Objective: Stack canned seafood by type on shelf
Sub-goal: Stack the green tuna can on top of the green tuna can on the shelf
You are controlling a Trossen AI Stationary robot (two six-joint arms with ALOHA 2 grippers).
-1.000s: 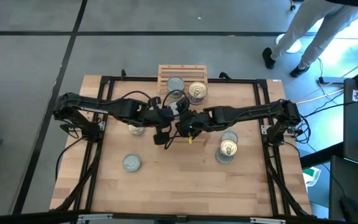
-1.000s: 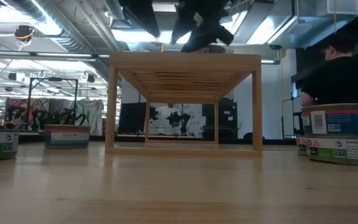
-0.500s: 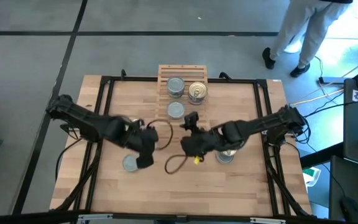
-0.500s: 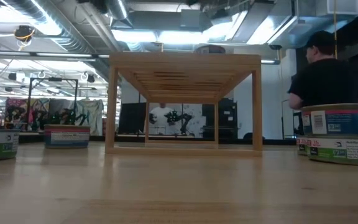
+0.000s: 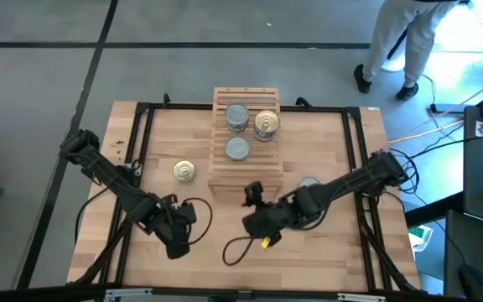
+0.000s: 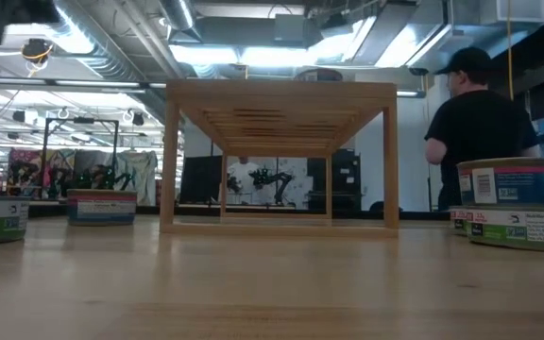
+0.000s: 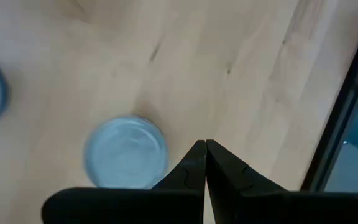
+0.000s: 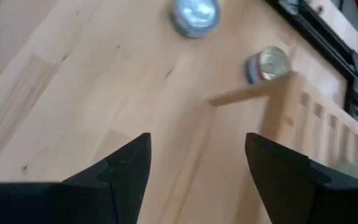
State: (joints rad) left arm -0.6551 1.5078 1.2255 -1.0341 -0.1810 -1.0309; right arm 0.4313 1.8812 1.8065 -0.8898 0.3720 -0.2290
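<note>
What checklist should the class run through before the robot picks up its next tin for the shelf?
1. Left jaws open for a grasp: not ok, shut, near the loose silver tin.
2. Right jaws open: ok, and holding nothing.
3. Free space on the shelf: ok, front slats bare.
4. Shelf tins stacked by type: cannot tell; two silver-topped tins and a gold-topped tin show from above.
5. Loose gold tin uncovered: ok.

Both arms raised over the near half of the table.
Left gripper (image 5: 177,243) sits front-left, fingers pressed together, holding nothing; right gripper (image 5: 254,220) sits front-centre, fingers spread wide, empty.
</note>
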